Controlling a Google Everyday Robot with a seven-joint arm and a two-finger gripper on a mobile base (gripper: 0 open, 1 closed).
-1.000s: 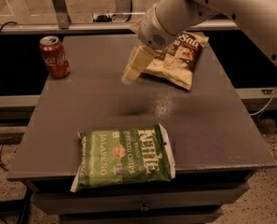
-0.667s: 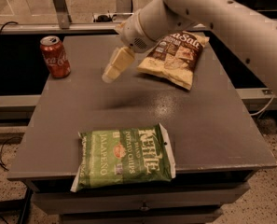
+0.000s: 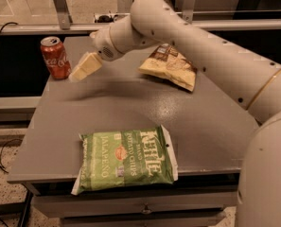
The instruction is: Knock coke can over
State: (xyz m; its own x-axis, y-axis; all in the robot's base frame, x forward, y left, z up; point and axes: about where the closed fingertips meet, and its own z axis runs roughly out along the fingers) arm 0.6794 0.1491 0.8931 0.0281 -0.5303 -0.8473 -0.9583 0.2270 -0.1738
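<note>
The coke can (image 3: pixel 55 57) is a small red can with white script and a silver top. It stands upright at the far left corner of the grey table (image 3: pixel 130 103). My gripper (image 3: pixel 84 67) hangs above the table just right of the can, its cream-coloured fingers pointing down-left toward the can, a short gap apart from it. The white arm reaches in from the right across the back of the table.
A green Kettle jalapeño chip bag (image 3: pixel 126 160) lies flat near the table's front edge. A brown and cream chip bag (image 3: pixel 171 67) lies at the back right, partly behind the arm. A metal rail runs behind the table.
The gripper has moved left across the table, from beside the brown chip bag to close by the coke can. The can and both bags have not moved.
</note>
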